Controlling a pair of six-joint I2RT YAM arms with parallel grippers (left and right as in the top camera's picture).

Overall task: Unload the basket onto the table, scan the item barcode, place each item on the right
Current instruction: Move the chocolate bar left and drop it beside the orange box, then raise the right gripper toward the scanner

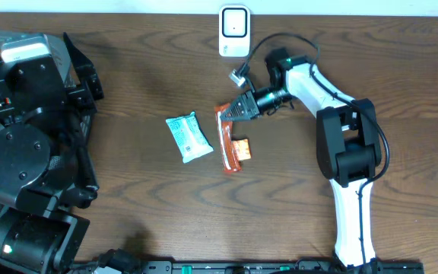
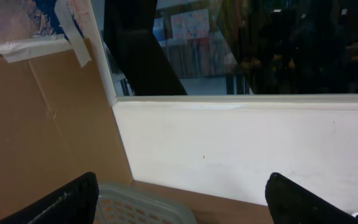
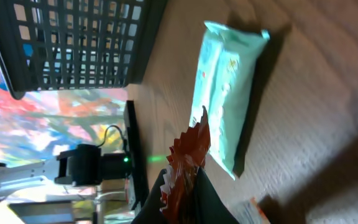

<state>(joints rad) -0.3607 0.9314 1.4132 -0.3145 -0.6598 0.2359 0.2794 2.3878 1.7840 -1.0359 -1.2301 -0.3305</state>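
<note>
An orange-red snack packet lies near the middle of the wooden table, its upper end pinched by my right gripper. In the right wrist view the packet's crimped edge sticks out from between the shut fingers of the right gripper. A teal packet lies flat just left of it and shows behind it as the teal packet. The white barcode scanner stands at the table's far edge. My left gripper is open with nothing between its fingers, facing a white wall.
The left arm is folded at the table's left side over a grey plastic basket, which also shows as the basket. The grey plastic basket and a cardboard panel lie in front of the left gripper.
</note>
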